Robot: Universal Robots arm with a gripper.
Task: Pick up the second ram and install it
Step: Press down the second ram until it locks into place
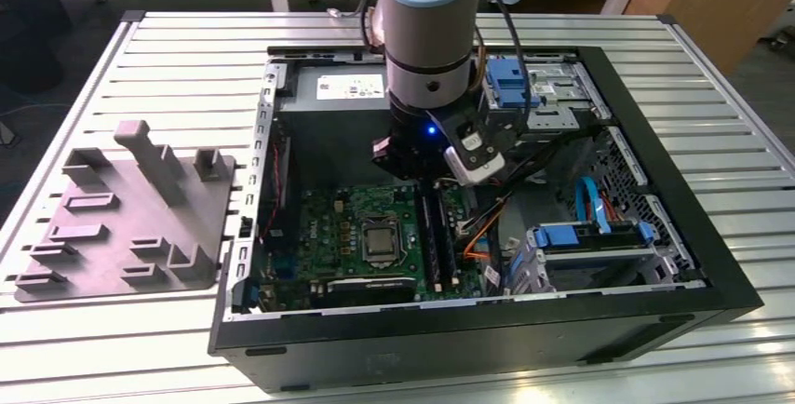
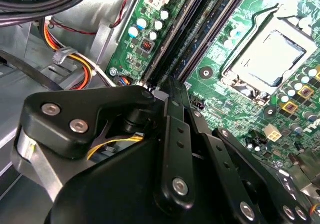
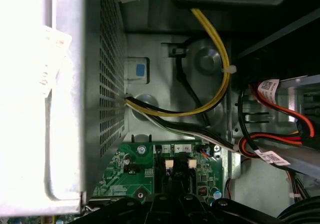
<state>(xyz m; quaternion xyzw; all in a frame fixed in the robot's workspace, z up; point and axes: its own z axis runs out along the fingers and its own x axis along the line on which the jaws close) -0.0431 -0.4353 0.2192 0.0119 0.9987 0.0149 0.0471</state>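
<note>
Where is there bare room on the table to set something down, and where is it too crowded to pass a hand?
Bare slatted metal table lies beyond the grey moulded tray with upright posts, and along the exterior view's right of the open black computer case. Inside the case it is crowded: the black gripper hangs over the green motherboard, with orange cables and blue drive brackets alongside.
</note>
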